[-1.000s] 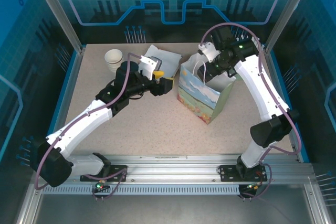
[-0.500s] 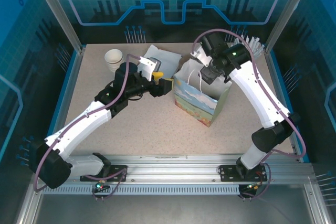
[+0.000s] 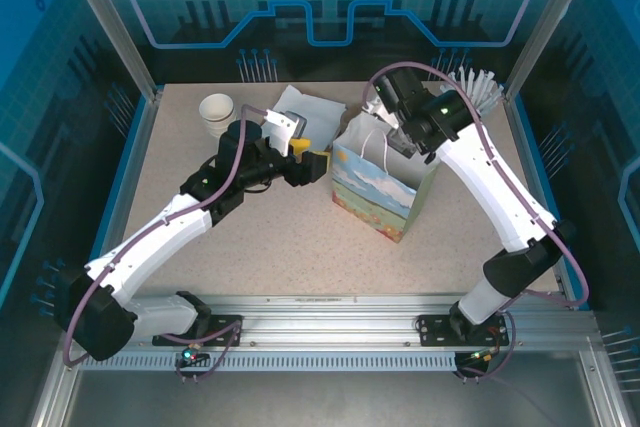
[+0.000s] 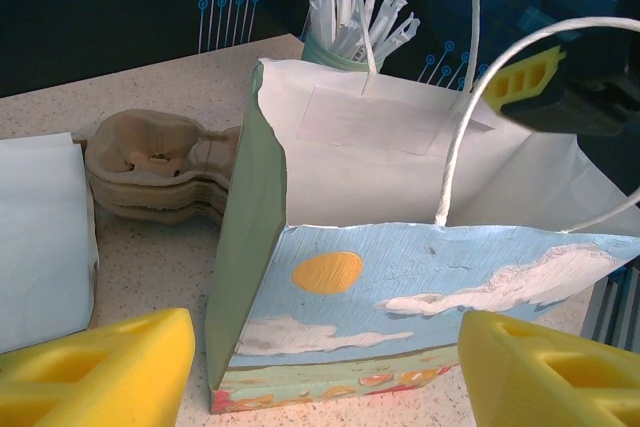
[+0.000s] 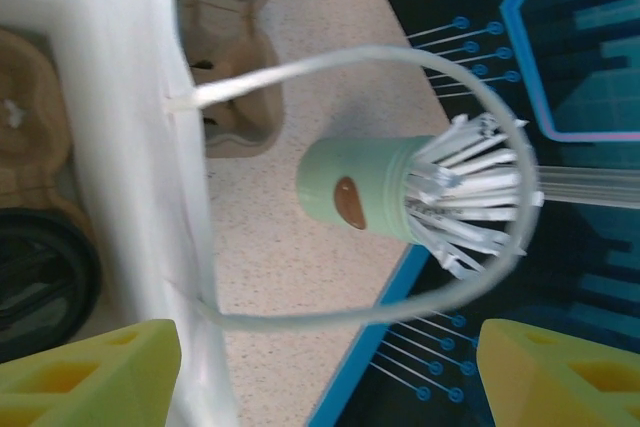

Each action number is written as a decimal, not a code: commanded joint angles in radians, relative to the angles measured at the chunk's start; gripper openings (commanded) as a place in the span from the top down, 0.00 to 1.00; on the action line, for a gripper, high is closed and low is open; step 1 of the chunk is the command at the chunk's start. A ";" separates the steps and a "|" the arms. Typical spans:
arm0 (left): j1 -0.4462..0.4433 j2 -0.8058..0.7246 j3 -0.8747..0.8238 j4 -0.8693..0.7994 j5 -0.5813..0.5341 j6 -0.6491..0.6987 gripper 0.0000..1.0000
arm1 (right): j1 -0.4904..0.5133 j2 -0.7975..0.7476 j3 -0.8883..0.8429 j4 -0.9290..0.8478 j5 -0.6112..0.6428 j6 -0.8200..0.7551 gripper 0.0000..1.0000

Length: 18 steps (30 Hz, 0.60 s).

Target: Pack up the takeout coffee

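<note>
Remote op here, quick look at my workspace. The table (image 3: 300, 247) has plenty of bare room across its front half between the two arm bases. All the clutter sits along the back edge, and blue rails close off both sides.

The gift bag (image 3: 375, 187) stands upright right of centre, mouth open, both white cord handles sticking up.

The left gripper (image 4: 325, 367) sits just left of the bag, facing its painted side and not touching it. Its yellow fingers are spread wide with nothing between them.

The right gripper (image 5: 325, 377) hangs over the bag's rear rim, fingers also wide. The rear handle loop arches across in front of it, but nothing is pinched.

Behind the left gripper there's a flat white paper piece (image 3: 312, 107). A stack of pulp cup carriers (image 4: 150, 162) lies just behind the bag's left corner. A white paper cup (image 3: 216, 113) sits in the back-left corner with free space around it. A green cup of wrapped straws (image 5: 360, 192) stands right by the blue back-right edge, so clearance there is tight.

The takeout coffee (image 5: 35, 267): from the right wrist I see a black round lid shape low inside the bag wall, brown beside it. It's cropped, so I can't be sure.
</note>
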 commanded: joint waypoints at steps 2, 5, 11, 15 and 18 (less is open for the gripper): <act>0.007 -0.023 -0.011 0.015 -0.015 -0.008 0.29 | 0.017 -0.068 -0.012 0.047 0.067 -0.047 0.21; 0.007 -0.026 -0.008 0.014 -0.028 -0.021 0.28 | 0.017 -0.102 0.000 0.072 0.025 -0.014 0.21; 0.020 -0.057 -0.013 -0.026 -0.224 -0.096 0.28 | -0.049 -0.181 0.096 0.120 0.033 0.221 0.20; 0.118 -0.089 -0.051 -0.047 -0.273 -0.213 0.28 | -0.101 -0.317 -0.021 0.294 -0.274 0.310 0.17; 0.160 -0.115 -0.093 -0.028 -0.264 -0.251 0.28 | -0.195 -0.402 -0.161 0.427 -0.404 0.388 0.14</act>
